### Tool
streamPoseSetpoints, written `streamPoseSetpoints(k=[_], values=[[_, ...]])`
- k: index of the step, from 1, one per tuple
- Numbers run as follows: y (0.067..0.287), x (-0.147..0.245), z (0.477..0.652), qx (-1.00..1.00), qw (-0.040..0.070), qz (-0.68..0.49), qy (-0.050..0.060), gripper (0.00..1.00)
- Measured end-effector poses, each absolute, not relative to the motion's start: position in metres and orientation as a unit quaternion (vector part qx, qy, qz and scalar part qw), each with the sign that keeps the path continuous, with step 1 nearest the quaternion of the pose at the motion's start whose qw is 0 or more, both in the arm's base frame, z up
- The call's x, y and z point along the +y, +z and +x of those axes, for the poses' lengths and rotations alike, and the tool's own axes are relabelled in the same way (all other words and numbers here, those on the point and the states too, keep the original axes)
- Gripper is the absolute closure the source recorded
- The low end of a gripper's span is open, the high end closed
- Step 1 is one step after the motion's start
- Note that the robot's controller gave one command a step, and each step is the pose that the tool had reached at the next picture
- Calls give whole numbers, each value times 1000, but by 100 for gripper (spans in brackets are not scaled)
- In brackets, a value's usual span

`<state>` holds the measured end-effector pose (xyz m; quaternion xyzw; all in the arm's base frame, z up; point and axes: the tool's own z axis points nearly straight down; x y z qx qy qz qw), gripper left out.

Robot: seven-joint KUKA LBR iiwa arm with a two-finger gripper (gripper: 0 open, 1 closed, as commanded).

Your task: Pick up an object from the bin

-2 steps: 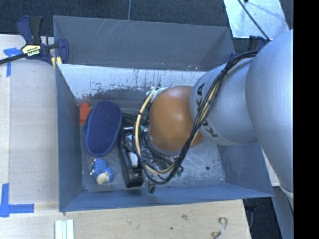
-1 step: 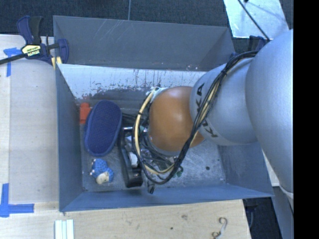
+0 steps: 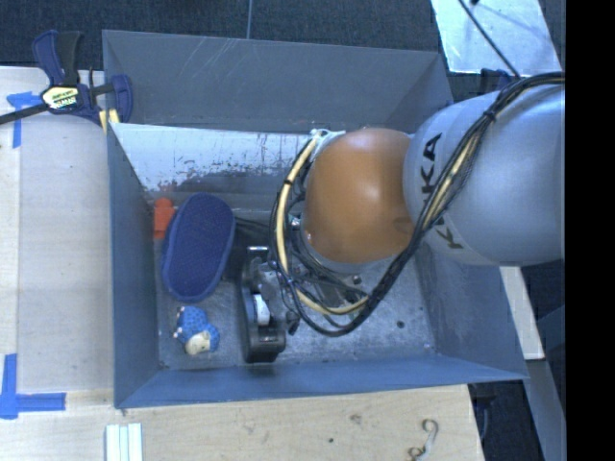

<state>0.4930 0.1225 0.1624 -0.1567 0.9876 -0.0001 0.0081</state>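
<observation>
Blue oval pad (image 3: 197, 244) is the nearest candidate. It lies on the floor of the bin (image 3: 269, 84) by the left wall, long axis running from back wall to front wall, flat and unobstructed on top.

Pincer (image 3: 261, 332) is down at floor level just right of the pad's front end, close to the bin's front wall. It's dark against dark floor with the wrist above it, so I can't tell if it's wide or narrow, or if anything is in it. Not calling a grasp.

Other items:
- small orange piece (image 3: 163, 217), touching the pad's back-left edge, tucked against the left wall
- small blue-and-cream toy (image 3: 195, 330), front-left corner, just beside the pad's front end, left of the pincer

Everything loose sits in the left half; floor under the arm looks bare. That's likely why the arm stretches across from the right with the orange cover (image 3: 360, 195) and cables (image 3: 286, 221) hanging over mid-bin.

Judgement: approach step, no pick confirmed. Risk is the corner: walls limit room around the toy, and the pad is broad for a pinch.
</observation>
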Motion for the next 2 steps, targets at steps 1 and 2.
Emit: streamPoseSetpoints(k=[1, 2], values=[[126, 123, 491, 990, 4, -143, 1, 100], [202, 79, 529, 961, 5, -276, -1, 100]])
